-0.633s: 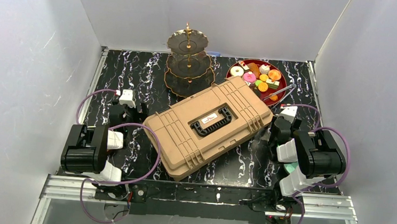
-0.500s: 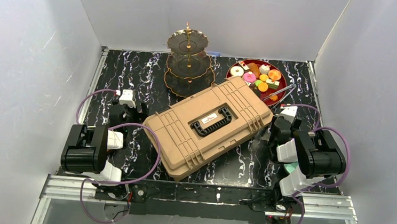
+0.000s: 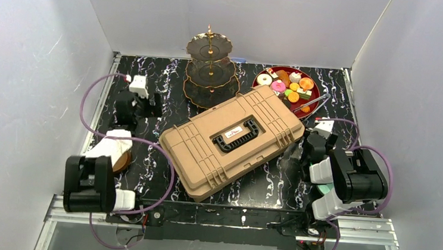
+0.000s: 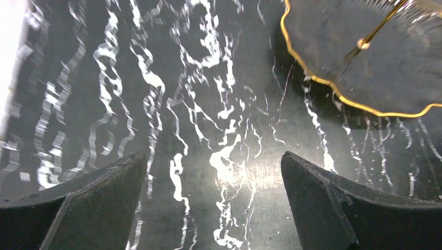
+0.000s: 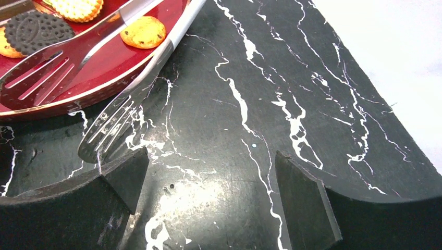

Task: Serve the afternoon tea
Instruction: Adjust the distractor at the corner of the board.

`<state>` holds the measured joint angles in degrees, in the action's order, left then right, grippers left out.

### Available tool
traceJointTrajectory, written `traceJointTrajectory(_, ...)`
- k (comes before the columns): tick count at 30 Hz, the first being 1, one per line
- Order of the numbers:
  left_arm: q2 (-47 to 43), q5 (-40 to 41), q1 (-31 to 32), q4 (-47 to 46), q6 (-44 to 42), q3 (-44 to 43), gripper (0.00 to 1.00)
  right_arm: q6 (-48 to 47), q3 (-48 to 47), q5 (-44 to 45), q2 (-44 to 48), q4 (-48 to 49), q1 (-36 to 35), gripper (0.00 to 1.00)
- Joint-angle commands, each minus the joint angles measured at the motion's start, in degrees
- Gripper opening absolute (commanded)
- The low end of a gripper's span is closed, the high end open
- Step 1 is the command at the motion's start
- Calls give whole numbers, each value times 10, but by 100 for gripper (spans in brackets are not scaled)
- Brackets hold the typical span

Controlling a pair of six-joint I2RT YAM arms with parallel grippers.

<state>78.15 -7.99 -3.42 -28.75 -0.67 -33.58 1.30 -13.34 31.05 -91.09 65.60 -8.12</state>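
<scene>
The table (image 3: pixel 168 85) has a flat black top with white wavy lines on it, like marble. A big tan plastic case (image 3: pixel 204 159) with a black handle lies slanted in the middle. A dark three-level stand with gold wavy edges (image 3: pixel 210 70) stands just behind it, and a round shiny red plate (image 5: pixel 122 60) sits at the back right. Silver metal tongs (image 5: pixel 112 127) lean over the plate's edge, with one slotted tip down on the table.

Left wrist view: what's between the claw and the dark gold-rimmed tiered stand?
Bare black marbled tabletop only, from left claw to dark gold-rimmed tiered stand; left wrist view shows it.
</scene>
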Motion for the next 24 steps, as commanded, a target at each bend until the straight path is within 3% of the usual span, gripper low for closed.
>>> traceJointTrajectory(1, -110, -13, -12, 239, -80, -75, 99, 2, 18, -4, 37, 49, 0, 100)
traceJointTrajectory(3, -130, -30, -21, 350, -104, -130, 99, 24, -9, 53, 73, -39, 0, 100)
traceJointTrajectory(5, -142, -58, -28, 454, -131, -201, 94, 83, -91, 131, 111, -240, 2, 100)
traceJointTrajectory(8, -161, -130, -28, 599, -166, -294, 83, 81, -192, 100, 132, -429, 3, 100)
traceJointTrajectory(10, -181, -194, -29, 689, -184, -346, 73, 125, -234, 95, 146, -497, 3, 100)
traceJointTrajectory(12, -208, -249, -28, 757, -200, -376, 62, 143, -227, 57, 182, -501, 3, 100)
traceJointTrajectory(15, -250, -286, -23, 834, -217, -395, 39, 172, -232, -13, 235, -538, 4, 98)
traceJointTrajectory(19, -278, -341, -8, 953, -279, -430, 12, 170, -264, -39, 228, -618, 5, 69)
traceJointTrajectory(21, -289, -367, 8, 995, -310, -440, 4, 174, -263, -47, 233, -626, 4, 52)
traceJointTrajectory(24, -298, -373, 63, 1035, -338, -439, 0, 182, -268, -51, 236, -651, 3, 15)
